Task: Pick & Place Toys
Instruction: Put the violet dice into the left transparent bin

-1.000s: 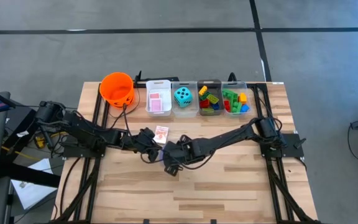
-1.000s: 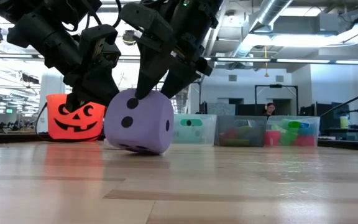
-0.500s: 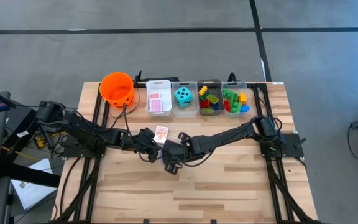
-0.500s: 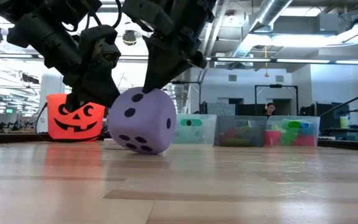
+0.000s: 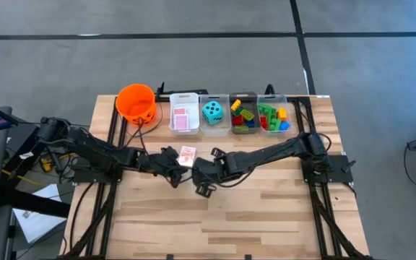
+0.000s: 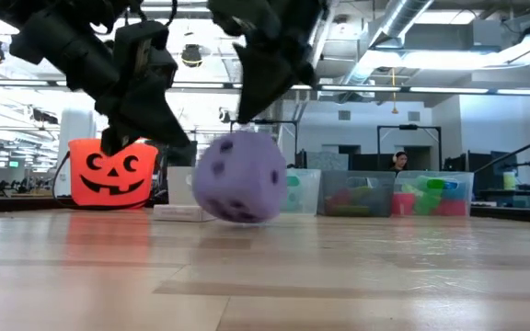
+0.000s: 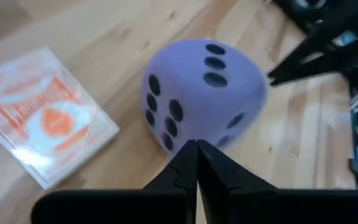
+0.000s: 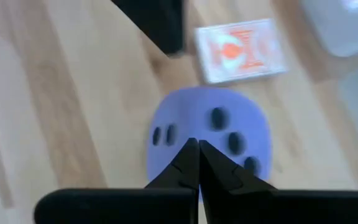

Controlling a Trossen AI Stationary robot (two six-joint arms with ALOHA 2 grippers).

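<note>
I'm watching the purple die (image 6: 240, 177) rolling loose on the bench (image 6: 357, 276) just beside the card pack (image 7: 42, 127), both the left gripper (image 7: 196, 151) and right gripper (image 8: 194, 151) pinched closed and empty, risking nudging it rolling away rather than grasping it.

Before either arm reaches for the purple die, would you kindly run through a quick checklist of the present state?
1. Purple die free of both grippers: ok, neither holds it.
2. Left gripper fingers ready to grasp: not ok, shut.
3. Right gripper fingers ready to grasp: not ok, shut.
4. Die at rest on the table: not ok, it is rolling.
5. Card pack apart from the die: ok.
</note>
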